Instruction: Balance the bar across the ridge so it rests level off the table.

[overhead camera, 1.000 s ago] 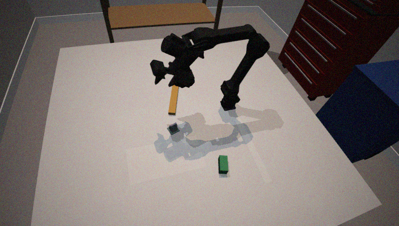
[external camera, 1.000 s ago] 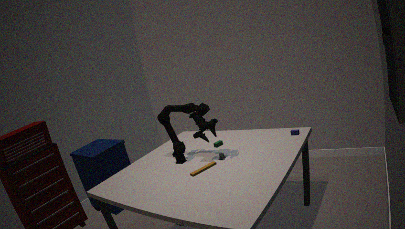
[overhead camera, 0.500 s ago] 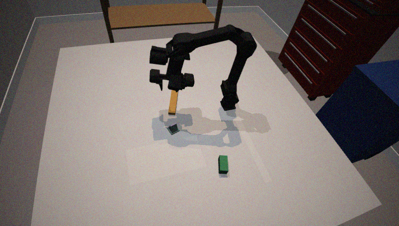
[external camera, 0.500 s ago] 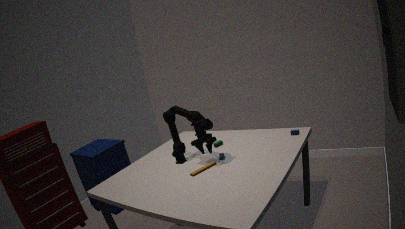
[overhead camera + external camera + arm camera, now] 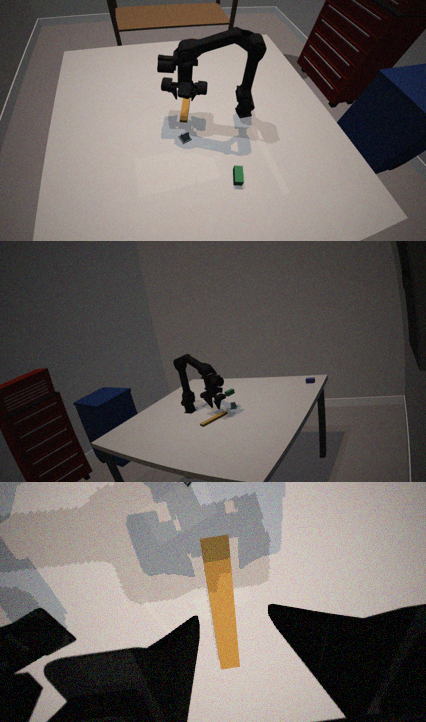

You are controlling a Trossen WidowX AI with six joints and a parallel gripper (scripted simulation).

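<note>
Bar (image 5: 221, 602) lies flat on the worktop (image 5: 119, 178), long, thin, orange, just short of the small ridge (image 5: 185, 137). Gripper (image 5: 232, 622) hangs above it with its jaws apart, one either side, holding nothing. Looks rigid, light, smooth-sided. Best pinched across the narrow width at mid-length; an off-centre hold would likely tip it on the ridge.
</note>
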